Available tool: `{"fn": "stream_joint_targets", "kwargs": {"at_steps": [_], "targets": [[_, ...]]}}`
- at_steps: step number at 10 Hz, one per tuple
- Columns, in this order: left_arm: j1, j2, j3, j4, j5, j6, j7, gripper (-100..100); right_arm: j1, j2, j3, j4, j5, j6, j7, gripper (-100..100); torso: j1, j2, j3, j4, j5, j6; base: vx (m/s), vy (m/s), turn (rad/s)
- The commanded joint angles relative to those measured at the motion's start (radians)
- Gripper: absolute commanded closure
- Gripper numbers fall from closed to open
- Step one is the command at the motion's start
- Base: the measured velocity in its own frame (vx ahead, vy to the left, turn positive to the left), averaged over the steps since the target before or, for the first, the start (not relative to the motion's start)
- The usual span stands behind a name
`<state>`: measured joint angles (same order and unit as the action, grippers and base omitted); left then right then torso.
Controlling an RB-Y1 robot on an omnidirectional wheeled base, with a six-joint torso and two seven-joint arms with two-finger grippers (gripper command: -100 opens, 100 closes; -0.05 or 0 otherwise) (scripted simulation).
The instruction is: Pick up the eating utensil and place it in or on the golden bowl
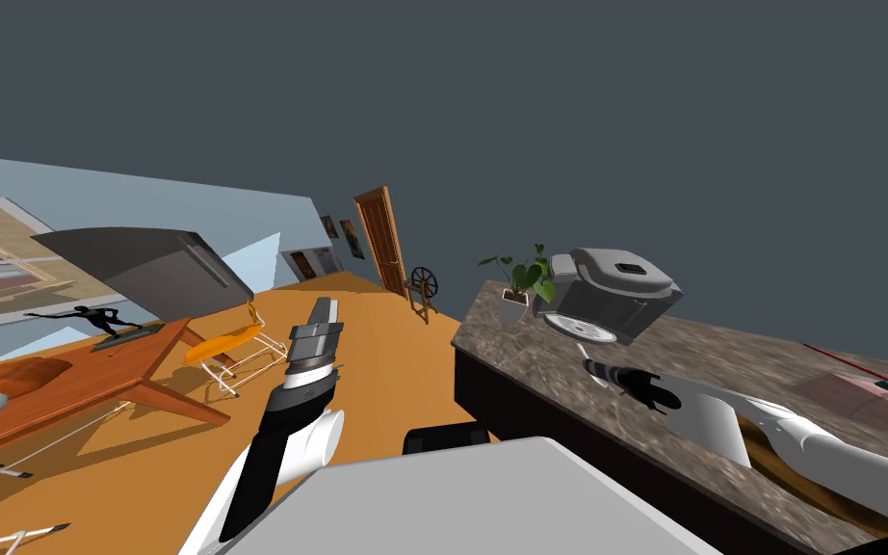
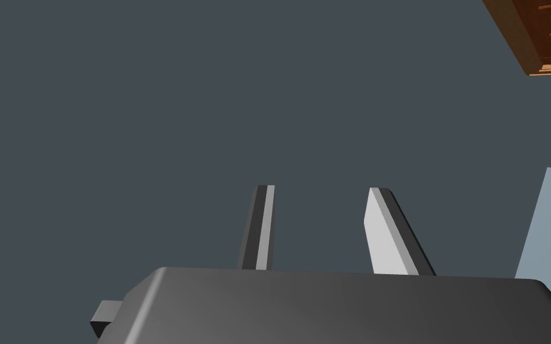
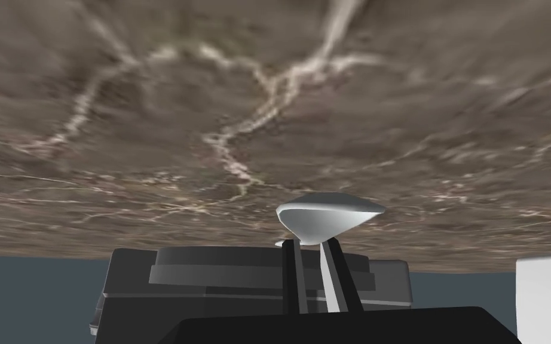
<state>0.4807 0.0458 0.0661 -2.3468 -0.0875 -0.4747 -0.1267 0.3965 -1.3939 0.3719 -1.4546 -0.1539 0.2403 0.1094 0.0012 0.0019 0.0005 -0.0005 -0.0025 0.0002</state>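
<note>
R end effector is gripping the spoon. Both fingers are pressing in close on its neck, w/ the pale bowl end sticking out just past the tips. The handle is hiding between the fingers, so I'm judging the long axis to be running roughly along them, pointing away from the wrist; not certain. Can't tell whether the spoon is touching the worktop or hanging just above it. Either way it's sitting very near the marbled surface.

In head view the R arm is reaching out over the worktop toward its far left end. The tips are sitting just near a grey appliance, w/ a plant beyond that. L end effector is hanging raised off to the left, fingers apart and holding nothing, well apart from the worktop. So the R arm is the one doing the job.

Golden bowl: not identifying it for sure. A gold-brown rim is peeking out beside the R forearm, nearer me and right of the spoon. It's prob. the bowl, but mostly covered. If so, the next move is prob. lifting, then pulling back near-right, clearing that rim before letting go.
</note>
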Motion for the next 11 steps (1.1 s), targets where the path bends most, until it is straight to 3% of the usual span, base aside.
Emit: {"fn": "stream_joint_targets", "kwargs": {"at_steps": [1,3,4,5,11], "targets": [[0.0,0.0,0.0,0.0,0.0,0.0,0.0,0,0.012,-0.027,-0.005,-0.033,-0.005,0.002,-0.005,100,0.0,0.0,0.0,0.0,0.0,0.0,-0.013,0.043,-0.189],[0.0,0.0,0.0,0.0,0.0,0.0,0.0,0,0.009,-0.031,-0.003,-0.034,-0.008,0.001,-0.004,100,0.002,0.002,0.001,0.0,0.001,0.0,-0.014,0.035,-0.093],[0.0,0.0,0.0,0.0,0.0,0.0,0.0,0,0.011,-0.033,-0.003,-0.036,-0.009,0.001,-0.005,0,0.001,0.001,0.001,0.0,0.0,-0.001,0.0,0.0,0.0],[0.0,0.0,0.0,0.0,0.0,0.0,0.0,0,0.015,-0.067,-0.02,-0.056,-0.004,-0.008,-0.018,100,0.0,0.0,0.0,0.0,0.0,-0.001,-0.055,-0.054,-0.028],[0.0,0.0,0.0,0.0,0.0,0.0,0.0,0,0.033,-0.184,-0.072,-0.129,0.004,-0.037,-0.057,100,-0.006,0.006,0.004,0.002,-0.001,0.0,-0.098,-0.083,-0.029]]}}
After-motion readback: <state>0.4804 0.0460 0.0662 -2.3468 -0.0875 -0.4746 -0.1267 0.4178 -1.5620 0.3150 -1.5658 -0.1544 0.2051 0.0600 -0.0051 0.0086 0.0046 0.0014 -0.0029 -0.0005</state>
